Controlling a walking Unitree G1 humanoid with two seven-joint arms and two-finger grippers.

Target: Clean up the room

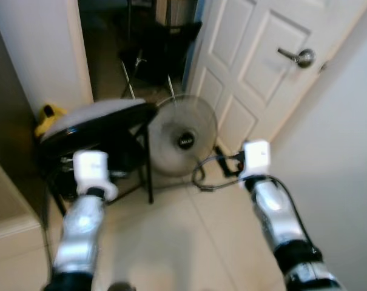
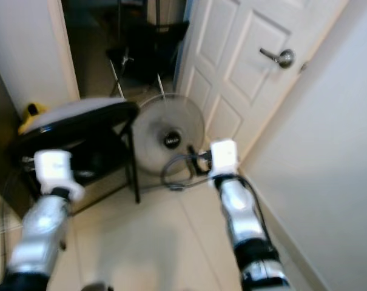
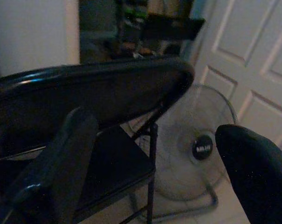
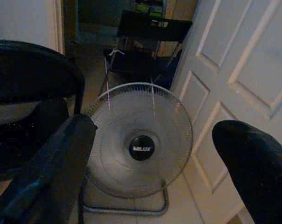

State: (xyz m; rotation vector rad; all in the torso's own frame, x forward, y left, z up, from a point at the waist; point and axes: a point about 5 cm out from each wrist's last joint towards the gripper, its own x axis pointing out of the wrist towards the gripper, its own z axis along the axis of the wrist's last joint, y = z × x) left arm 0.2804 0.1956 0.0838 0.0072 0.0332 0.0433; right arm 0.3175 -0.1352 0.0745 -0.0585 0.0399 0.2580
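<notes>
Fan [image 4: 141,140] stands between black chair [image 1: 104,130] and open door [image 1: 256,66], both pincers spread

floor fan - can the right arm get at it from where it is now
No, it's too far off; the robot has to move closer first. The right gripper is open and aimed straight at the fan, with nothing between them. The folding chair stands to the fan's left, the white door to its right, so the way looks free.
</notes>
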